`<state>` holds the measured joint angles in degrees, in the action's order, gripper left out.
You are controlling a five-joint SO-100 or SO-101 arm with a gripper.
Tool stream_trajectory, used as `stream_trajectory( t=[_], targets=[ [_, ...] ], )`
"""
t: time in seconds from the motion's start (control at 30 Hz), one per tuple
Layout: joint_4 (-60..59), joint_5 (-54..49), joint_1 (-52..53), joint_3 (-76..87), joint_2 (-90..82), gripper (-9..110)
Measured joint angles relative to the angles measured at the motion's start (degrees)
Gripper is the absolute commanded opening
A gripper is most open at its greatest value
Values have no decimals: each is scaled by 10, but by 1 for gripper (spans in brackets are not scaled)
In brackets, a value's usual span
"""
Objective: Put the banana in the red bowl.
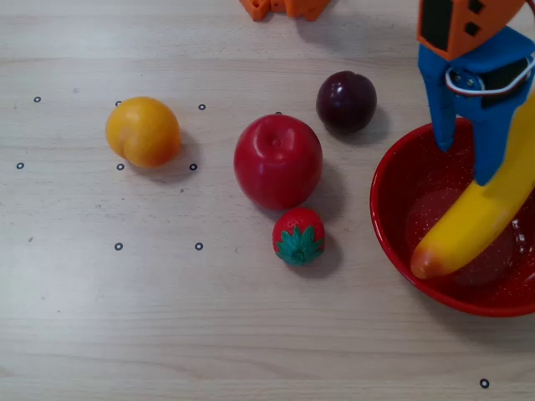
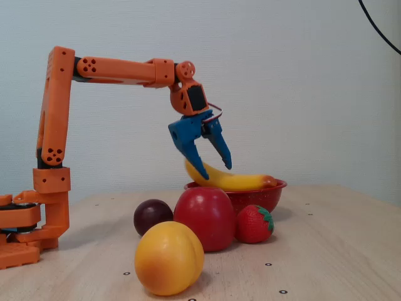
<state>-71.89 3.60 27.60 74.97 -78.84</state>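
My gripper [image 1: 465, 163] hangs with fingers spread apart at the overhead frame's upper right, released. The banana [image 1: 476, 221] lies in the red bowl [image 1: 393, 242], long axis diagonal, orange-red tip pointing lower left, other end propped on the rim.

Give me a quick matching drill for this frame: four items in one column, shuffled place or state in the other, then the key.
Items:
1. banana
2. gripper
3. strawberry
4. plum

Places/states, overhead view:
A. on the table, just below the red apple
B. jaws spread open above the bowl
C. lying in the red bowl, orange-red tip toward the picture's lower left
D. on the table between the apple and the picture's top edge, to the apple's upper right

Pairs: 1-C, 2-B, 3-A, 4-D
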Motion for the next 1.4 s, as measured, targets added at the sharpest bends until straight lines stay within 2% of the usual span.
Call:
stream_trajectory(
  t=[0.13, 0.43, 0.97, 1.4],
  targets=[
    [-11, 0, -47, -1, -52, 1],
    [-26, 0, -132, 18, -165, 0],
    [103, 11, -293, 453, -533, 0],
    [163, 31, -300, 768, -831, 0]
  ],
)
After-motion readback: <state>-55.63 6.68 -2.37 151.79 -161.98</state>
